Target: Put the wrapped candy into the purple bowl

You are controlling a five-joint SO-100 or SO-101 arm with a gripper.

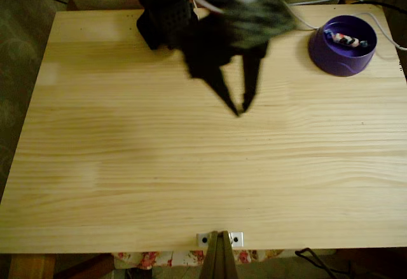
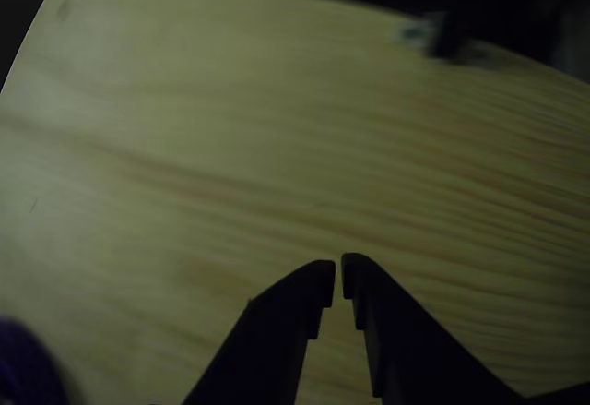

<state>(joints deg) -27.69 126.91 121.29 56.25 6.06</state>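
Fixed view, left to right. The left part of the wooden counter [image 1: 127, 164] carries nothing. At centre the dark arm [image 1: 210, 31] reaches down from the far edge, blurred. Its gripper [image 1: 240, 109] hangs over bare wood, the 2 fingertips nearly meeting. The other view agrees: the gripper [image 2: 337, 276] shows only a thin slit between its tips, with nothing between them. State: clenched on nothing.

At the far right corner stands the purple bowl [image 1: 337, 60]. The wrapped candy [image 1: 346, 39] lies inside it, on the bowl's floor toward the far wall, white with red and dark marks. 2 cables [image 1: 331, 0] run behind the bowl. A small metal bracket [image 1: 219, 238] sits at the near edge of the counter.

Judgement: the placing appears done, and the step in hand is to retire the arm. To do it well, carry the gripper up and away toward the base, well apart from the bowl's rim. Avoid sweeping right, where a knock could tip the bowl or catch the cables.
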